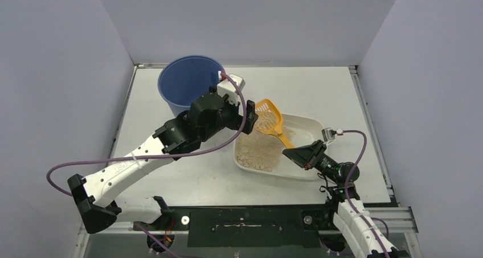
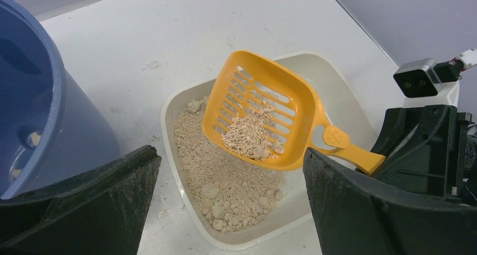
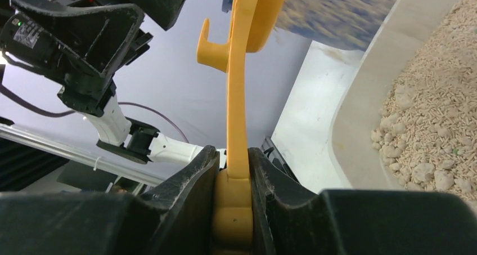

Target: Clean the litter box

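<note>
Sitting on white table (image 1: 319,93), litter box (image 1: 305,121), blue bucket (image 1: 182,84), scoop (image 1: 269,115) above, grey walls (image 1: 239,19)

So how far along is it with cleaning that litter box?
Partway. The blue bucket already holds a clump or two. The right arm's jaws grip the yellow scoop, loaded, above the litter box. Remaining: tipping that load out and sifting the clumps still in the litter.

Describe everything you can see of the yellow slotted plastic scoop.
The yellow slotted plastic scoop has a squarish bowl with long slots, a paw print near the neck and a flat handle. It carries pale granules and some clumps. The right gripper is shut on its handle end, holding it tilted over the shallow white plastic litter box.
</note>
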Controlling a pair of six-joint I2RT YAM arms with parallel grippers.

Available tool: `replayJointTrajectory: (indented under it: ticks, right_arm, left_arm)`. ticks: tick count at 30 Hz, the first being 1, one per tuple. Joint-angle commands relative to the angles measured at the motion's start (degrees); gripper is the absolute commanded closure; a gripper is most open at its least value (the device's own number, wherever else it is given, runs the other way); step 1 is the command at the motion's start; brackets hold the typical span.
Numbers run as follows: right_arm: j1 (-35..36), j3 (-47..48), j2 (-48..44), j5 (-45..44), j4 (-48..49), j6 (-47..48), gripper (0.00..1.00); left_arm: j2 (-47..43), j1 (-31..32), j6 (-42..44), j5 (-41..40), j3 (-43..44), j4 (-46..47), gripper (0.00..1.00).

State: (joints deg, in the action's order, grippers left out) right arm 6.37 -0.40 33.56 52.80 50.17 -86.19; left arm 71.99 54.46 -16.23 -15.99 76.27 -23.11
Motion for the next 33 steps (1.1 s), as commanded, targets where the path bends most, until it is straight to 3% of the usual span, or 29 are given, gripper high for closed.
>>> replayJointTrajectory:
  ticks: [1,2,5,7,10,12,19,22,25,26,27,29,31,33]
  right_arm:
    - [0.36,-8.66,-2.23,-4.06,-2.0,-2.5,1.0]
    - [1.17,-8.73,-2.33,-4.07,-0.11,-3.01,1.0]
    - [0.65,-5.43,-2.17,-2.3,-8.47,1.66,1.0]
    - [1.42,-6.68,-3.32,-3.49,-4.05,-1.01,1.0]
    - [1.42,-2.56,-4.85,-2.73,-15.91,5.58,1.0]
    - [1.76,-3.51,-5.7,-3.13,-11.51,2.29,1.0]
    - [1.58,-0.64,-3.73,-3.68,-16.83,6.21,1.0]
    - [2.37,-1.98,-1.64,-2.2,-7.56,2.66,1.0]
    - [1.28,-0.31,-0.78,-3.57,-15.65,5.8,1.0]
    - [1.77,-2.57,-0.54,-4.62,-7.1,2.18,1.0]
    - [1.99,-3.11,0.39,-4.04,-5.03,0.94,1.0]
    - [1.1,-0.92,1.93,-2.36,-10.59,4.79,1.0]
    - [1.53,-2.06,2.02,-3.04,-5.35,1.93,1.0]
    - [1.46,0.01,1.84,-2.14,-10.12,4.48,1.0]
  left_arm:
    - [-2.97,0.22,0.98,0.75,1.69,0.14,0.03]
    - [-3.08,0.23,1.02,0.85,1.78,-0.27,0.03]
    - [-3.86,0.21,1.02,0.97,1.35,-0.99,0.03]
    - [-4.41,0.21,1.3,0.2,1.17,-1.64,0.03]
    - [-5.38,0.26,1.83,-0.75,1.06,-2.93,0.03]
    - [-5.85,0.21,2.49,-1.58,0.9,-3.5,0.03]
    - [-6.61,0.22,4.69,-4.99,0.31,-6.1,0.03]
    - [-7.59,0.21,5.59,-6.58,0.07,-6.57,0.03]
    - [-8.5,0.21,6.31,-6.96,-0.72,-6.63,0.03]
    - [-8.66,0.21,6.5,-7.35,-0.81,-6.71,0.03]
    - [-8.73,0.21,6.67,-7.63,-0.93,-6.95,0.03]
    - [-9.09,0.21,7.26,-8.4,-1.27,-7.41,0.03]
    - [-9.62,0.21,8.01,-9.91,-1.9,-7.55,0.03]
    - [-10.4,0.25,8.71,-11.76,-2.44,-7.47,0.03]
